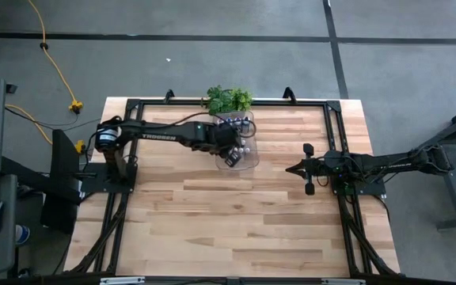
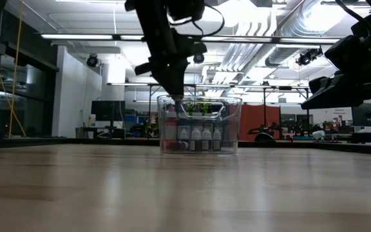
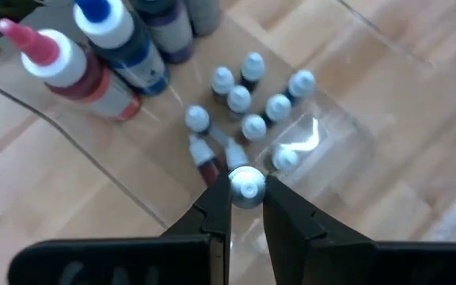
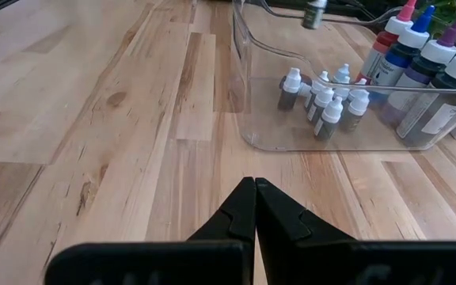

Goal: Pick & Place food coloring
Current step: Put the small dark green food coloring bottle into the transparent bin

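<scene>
The left arm reaches across from its base, its gripper point(image 3: 247, 207) pointing down with fingers pinched on a small bottle's cap. The right gripper point(image 4: 255, 207) hovers low, fingers pressed together.

We looked straight down from overhead, level across the tabletop, and close past each wrist's jaws; all shared the clear tray point(image 1: 248, 158).

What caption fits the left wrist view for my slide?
Left pincer shut on a small food coloring bottle, above the clear tray holding other bottles.
</scene>
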{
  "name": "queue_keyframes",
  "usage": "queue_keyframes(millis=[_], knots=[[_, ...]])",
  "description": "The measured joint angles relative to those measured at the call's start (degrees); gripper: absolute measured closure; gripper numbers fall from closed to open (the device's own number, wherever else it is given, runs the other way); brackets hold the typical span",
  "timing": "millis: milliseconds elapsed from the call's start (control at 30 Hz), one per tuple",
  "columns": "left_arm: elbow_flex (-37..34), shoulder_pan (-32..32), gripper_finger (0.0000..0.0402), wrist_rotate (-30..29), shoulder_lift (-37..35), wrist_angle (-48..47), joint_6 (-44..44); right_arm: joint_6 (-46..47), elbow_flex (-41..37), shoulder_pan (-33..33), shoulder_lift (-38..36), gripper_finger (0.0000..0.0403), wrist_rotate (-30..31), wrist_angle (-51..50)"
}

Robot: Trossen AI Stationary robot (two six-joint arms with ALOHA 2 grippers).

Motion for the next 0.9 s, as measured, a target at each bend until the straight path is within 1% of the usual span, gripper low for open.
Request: queue_keyframes(millis=[100,267,700,900], knots=[[-1.77,1.31,0.0359,-0.27,-0.01,3.48,-0.02,0.00,0.00,0.00,0.00,0.0402,0.00,0.00],[-4.14,2.96,0.0359,-1.86,0.01,6.71,-0.78,0.00,-0.02,0.01,-0.01,0.0402,0.00,-0.01],[-9.36,6.12,0.0359,-3.29,0.06,12.58,-1.07,0.00,-0.01,0.02,-0.02,0.0402,0.00,-0.02],[-9.60,6.61,0.0359,-2.37,3.05,13.81,-0.99,0.00,-0.01,0.01,0.00,0.0402,0.00,-0.03]])
